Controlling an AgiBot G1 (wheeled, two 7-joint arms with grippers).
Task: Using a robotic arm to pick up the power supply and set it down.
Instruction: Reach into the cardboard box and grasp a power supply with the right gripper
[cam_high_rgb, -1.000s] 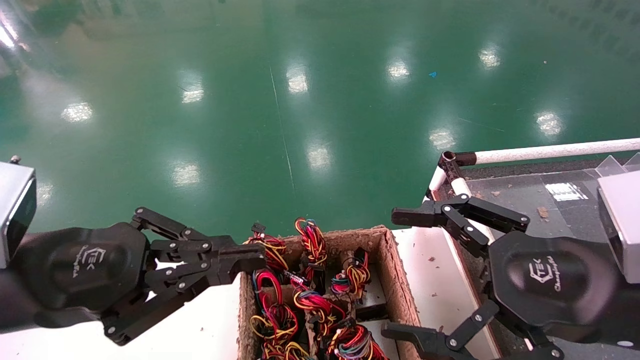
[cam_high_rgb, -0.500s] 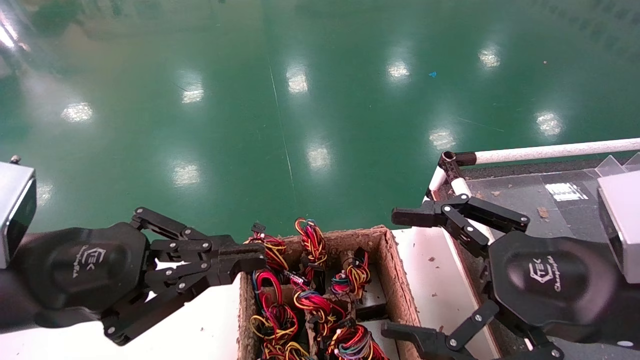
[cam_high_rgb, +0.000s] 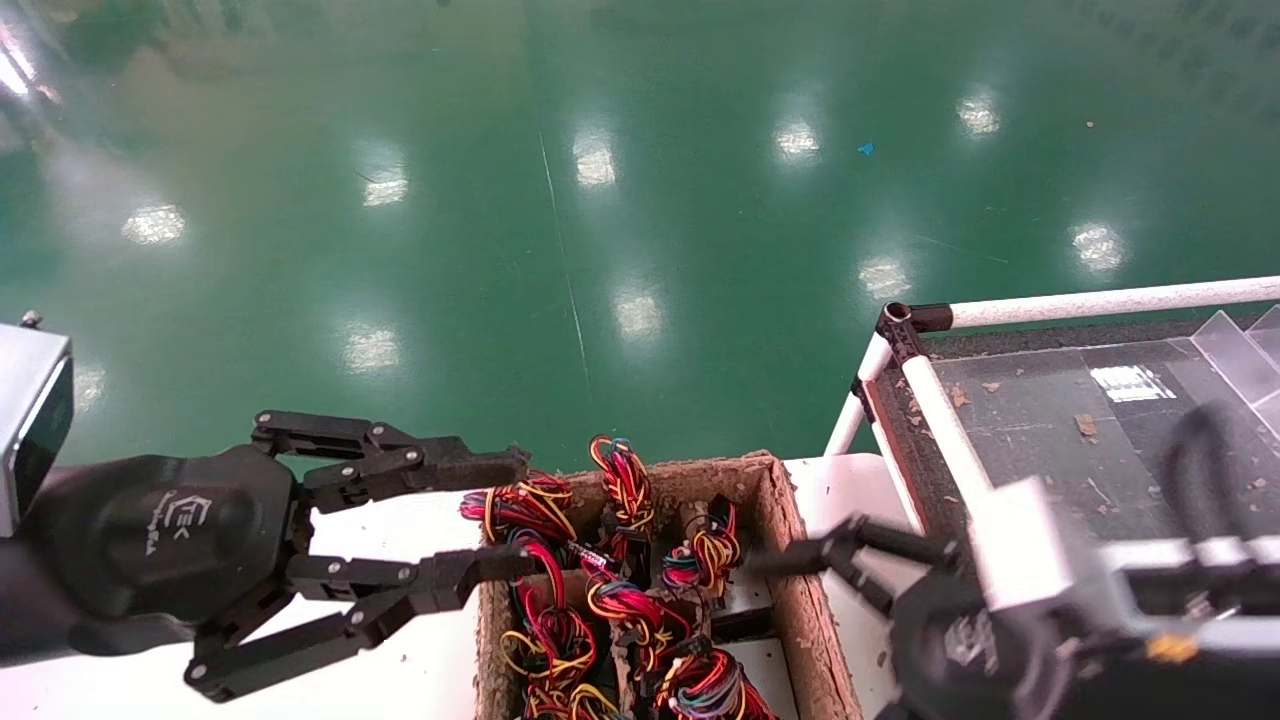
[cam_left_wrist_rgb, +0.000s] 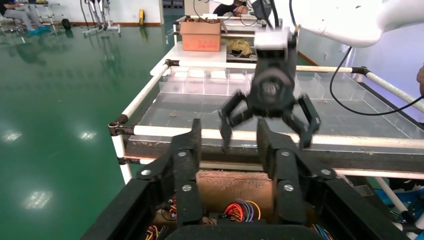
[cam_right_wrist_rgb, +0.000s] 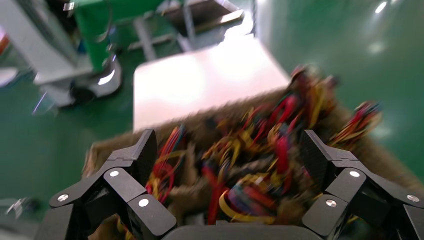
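Several power supplies stand packed in a brown carton (cam_high_rgb: 790, 560), showing mostly as looped red, yellow, black and blue wire bundles (cam_high_rgb: 620, 600) over dark boxes. My left gripper (cam_high_rgb: 515, 512) hangs open at the carton's left wall with nothing between its fingers (cam_left_wrist_rgb: 192, 150). The carton's far wall (cam_left_wrist_rgb: 235, 182) and a wire loop (cam_left_wrist_rgb: 242, 210) lie below it. My right gripper (cam_right_wrist_rgb: 228, 150) is open above the carton at its right side, over the wire bundles (cam_right_wrist_rgb: 250, 190) and holding nothing. In the head view it (cam_high_rgb: 800, 610) is blurred.
The carton sits on a white table (cam_high_rgb: 850, 500). To the right stands a cart with a white tube frame (cam_high_rgb: 1090, 300), a dark tray (cam_high_rgb: 1040, 400) and clear plastic dividers (cam_high_rgb: 1235, 350). Glossy green floor (cam_high_rgb: 600, 200) lies beyond.
My left gripper has gone from shut to open, staying in place. My right arm has swung down from above the cart and turned its open gripper toward the carton.
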